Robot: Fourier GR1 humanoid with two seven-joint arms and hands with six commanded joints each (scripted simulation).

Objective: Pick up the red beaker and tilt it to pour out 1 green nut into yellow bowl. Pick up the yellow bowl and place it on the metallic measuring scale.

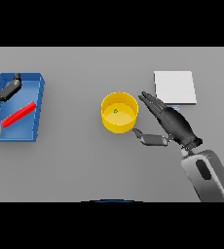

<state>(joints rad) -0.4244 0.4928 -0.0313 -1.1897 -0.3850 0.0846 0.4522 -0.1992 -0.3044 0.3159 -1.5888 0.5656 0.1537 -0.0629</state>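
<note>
One green nut (116,111) lies in the yellow bowl (119,113) at centre; the right hand (170,121), open, empty, reaches beside it; moving it to the scale (175,87) remains.

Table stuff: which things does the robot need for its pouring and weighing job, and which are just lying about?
Needed:
- red beaker, lying in the blue tray by the left hand
- green nut, already in the yellow bowl
- scale
- right hand, open beside the bowl

Just lying about:
- nothing apart from the blue tray
</note>
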